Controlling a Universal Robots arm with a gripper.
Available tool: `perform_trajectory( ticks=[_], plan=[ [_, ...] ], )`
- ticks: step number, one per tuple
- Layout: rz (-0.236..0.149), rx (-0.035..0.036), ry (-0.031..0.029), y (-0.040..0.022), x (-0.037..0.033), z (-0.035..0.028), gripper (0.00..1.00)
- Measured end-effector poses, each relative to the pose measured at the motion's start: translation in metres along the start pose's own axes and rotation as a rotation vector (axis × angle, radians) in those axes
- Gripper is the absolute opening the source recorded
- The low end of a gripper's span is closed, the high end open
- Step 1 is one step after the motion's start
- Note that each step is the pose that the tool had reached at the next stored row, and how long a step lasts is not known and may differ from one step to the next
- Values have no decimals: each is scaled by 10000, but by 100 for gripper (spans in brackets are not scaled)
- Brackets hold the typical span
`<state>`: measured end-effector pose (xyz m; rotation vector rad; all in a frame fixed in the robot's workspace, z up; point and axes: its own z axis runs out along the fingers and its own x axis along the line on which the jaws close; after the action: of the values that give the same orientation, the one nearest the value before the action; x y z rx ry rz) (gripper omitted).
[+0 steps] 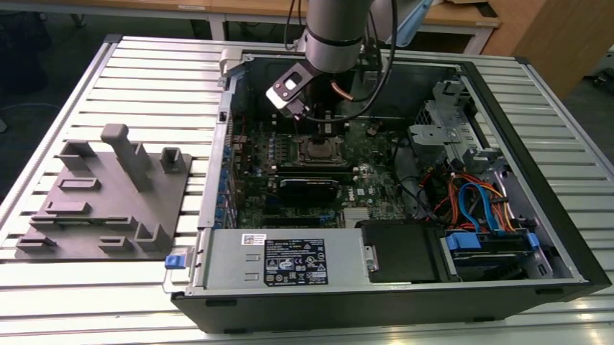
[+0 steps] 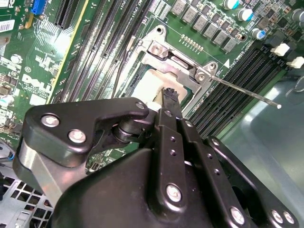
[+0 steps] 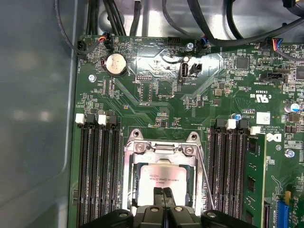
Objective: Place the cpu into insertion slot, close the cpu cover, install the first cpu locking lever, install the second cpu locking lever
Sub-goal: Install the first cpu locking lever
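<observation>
In both wrist views the cpu [image 3: 164, 175] [image 2: 148, 86], with its dull silver top, lies flat in the insertion slot [image 1: 320, 152] on the green board. The silver cpu cover [image 3: 161, 160] [image 2: 178, 64] lies around it, and the chip shows through its cut-out. A thin wire locking lever [image 2: 242, 91] [image 3: 205, 178] sticks out from one corner of the socket, away from its rim. My gripper [image 3: 163, 192] [image 2: 169, 95] [image 1: 324, 129] hangs directly over the socket. Its black fingers are shut together with nothing between them, and their tips are at the chip's edge.
Long black memory slots [image 3: 97, 175] flank the socket, with a green memory stick [image 3: 254, 180] in one. A coin battery [image 3: 116, 63] and cables lie beyond. The case holds a power supply [image 1: 278, 262] and a drive cage [image 1: 489, 248]. A grey fixture plate [image 1: 106, 194] sits at the exterior view's left.
</observation>
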<state>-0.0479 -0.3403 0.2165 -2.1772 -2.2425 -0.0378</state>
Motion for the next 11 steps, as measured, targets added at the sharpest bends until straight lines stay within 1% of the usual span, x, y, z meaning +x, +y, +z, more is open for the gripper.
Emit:
perform_trajectory(
  ticks=[5,11],
  plan=[
    [0,1,-1,0,0,-15,10],
    [0,1,-1,0,1,-56,10]
  ],
)
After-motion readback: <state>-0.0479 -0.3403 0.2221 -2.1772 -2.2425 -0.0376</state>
